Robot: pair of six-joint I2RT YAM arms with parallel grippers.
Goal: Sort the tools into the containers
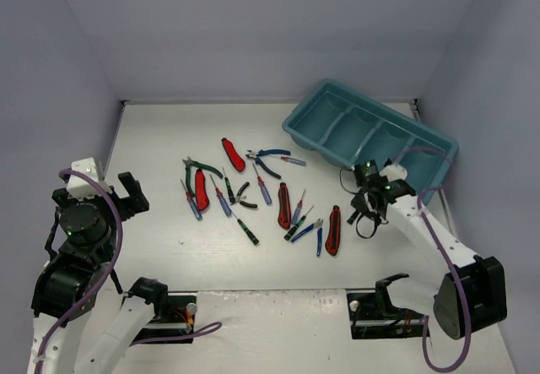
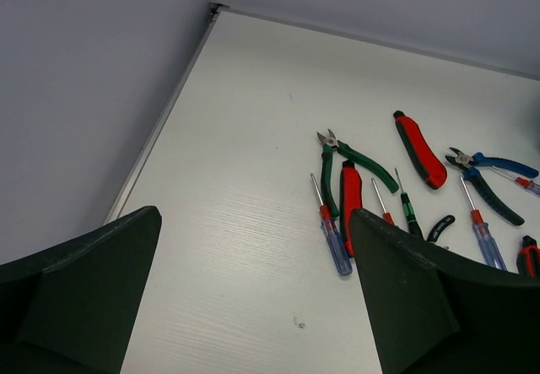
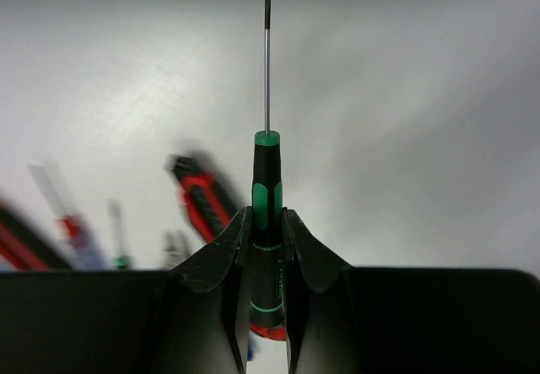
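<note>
blk joints (image 1: pixel 83 222), wht links (image 1: pixel 418 226), purple cables (image 1: pixel 121 226)

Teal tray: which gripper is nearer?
Right. The right gripper, shut on a green-black screwdriver, hangs just in front of the teal tray; the left gripper, open, is far off at the left side of the table.

No lettering, brand, number or sign can be read in any view: not on the tools (image 1: pixel 284 205), the teal tray (image 1: pixel 292 126) or the table (image 1: pixel 169 138). The green-black screwdriver (image 3: pixel 267 197) is seen close up in the right wrist view, but any print on its handle is too small and blurred to make out.
</note>
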